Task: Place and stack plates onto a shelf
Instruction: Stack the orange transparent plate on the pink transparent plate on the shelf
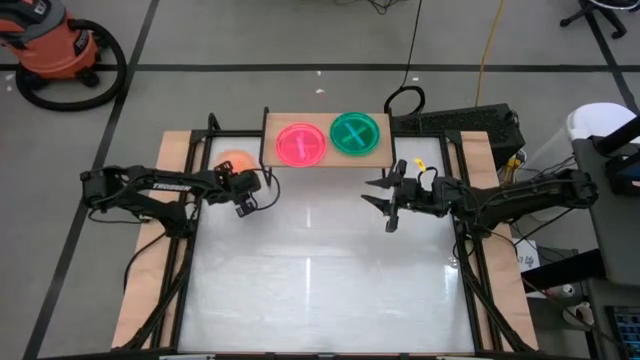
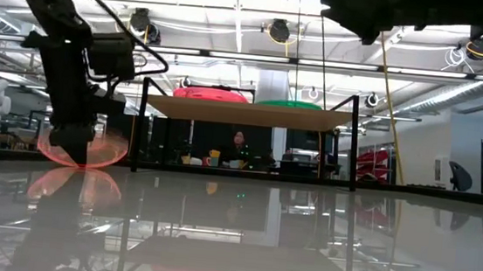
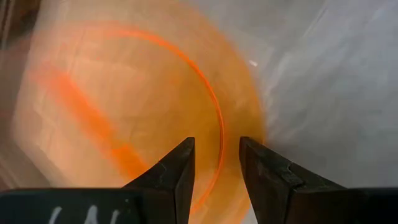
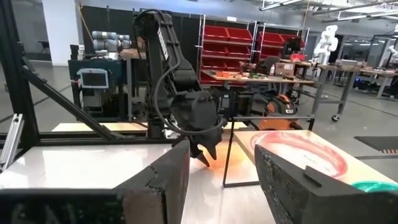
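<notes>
An orange plate (image 1: 235, 160) is tipped up on the white tabletop at the far left, left of the shelf (image 1: 275, 125). The shelf, a light-wood board on black legs (image 2: 248, 114), carries a pink plate (image 1: 300, 145) and a green plate (image 1: 355, 133) side by side. My left gripper (image 3: 216, 146) points steeply down over the orange plate (image 3: 124, 112), open, with the plate's rim line running under the gap between its fingers. I cannot tell whether it touches the plate. My right gripper (image 1: 380, 202) hangs open and level above the table, near the shelf's right end, with nothing in it (image 4: 224, 165).
The bare white tabletop (image 1: 320, 280) stretches from the shelf to the near edge. Black frame posts stand at the table's sides (image 1: 470, 250). An orange shop vacuum (image 1: 50, 45) and cables lie on the floor beyond. A person (image 2: 239, 144) sits far behind the shelf.
</notes>
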Motion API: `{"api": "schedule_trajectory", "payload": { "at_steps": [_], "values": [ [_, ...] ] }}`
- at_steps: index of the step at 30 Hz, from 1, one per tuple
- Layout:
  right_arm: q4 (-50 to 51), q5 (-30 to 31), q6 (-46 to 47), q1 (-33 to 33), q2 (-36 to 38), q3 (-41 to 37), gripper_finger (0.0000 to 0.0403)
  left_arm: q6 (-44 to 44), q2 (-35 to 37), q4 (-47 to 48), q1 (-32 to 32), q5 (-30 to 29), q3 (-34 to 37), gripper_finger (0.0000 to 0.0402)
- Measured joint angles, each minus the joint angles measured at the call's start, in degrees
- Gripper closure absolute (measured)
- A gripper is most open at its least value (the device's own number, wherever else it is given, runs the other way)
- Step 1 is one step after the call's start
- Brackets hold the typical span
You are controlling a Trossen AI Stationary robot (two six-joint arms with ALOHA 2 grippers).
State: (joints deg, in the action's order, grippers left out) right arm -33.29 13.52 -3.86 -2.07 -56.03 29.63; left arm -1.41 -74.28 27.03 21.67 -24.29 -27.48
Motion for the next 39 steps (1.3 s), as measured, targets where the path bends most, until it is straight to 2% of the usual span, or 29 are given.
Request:
{"api": "schedule_trajectory", "payload": {
  "at_steps": [9, 22, 28, 32, 36, 39],
  "values": [
    [-0.78, -0.01, -0.02, 0.07, 0.0, 0.04, 0.0241, 0.53, 0.48, -2.69, 0.22, 0.39, 1.54, 0.0268],
    [-0.75, 0.17, -0.04, 0.09, 0.0, 0.06, 0.0241, -0.92, 4.26, 2.31, -3.55, 2.51, -1.77, 0.0268],
    [-0.69, 0.17, 0.14, 0.09, 0.0, 0.06, 0.0241, -5.45, 4.98, 4.01, -8.38, 9.65, -1.82, 0.0268],
    [-0.71, 0.17, 0.14, 0.09, 0.0, 0.06, 0.0241, -7.65, 4.72, 4.03, -11.01, 6.66, -1.82, 0.0268],
    [-0.71, 0.12, 0.36, 0.09, -0.03, 0.05, 0.0241, -9.27, 4.46, 4.2, -10.13, 2.57, -1.31, 0.0268],
    [-0.73, 0.11, 1.37, 0.09, -0.03, -0.64, 0.0241, -9.33, 3.86, 4.26, -8.91, 2.18, -0.57, 0.0268]
  ]
}}
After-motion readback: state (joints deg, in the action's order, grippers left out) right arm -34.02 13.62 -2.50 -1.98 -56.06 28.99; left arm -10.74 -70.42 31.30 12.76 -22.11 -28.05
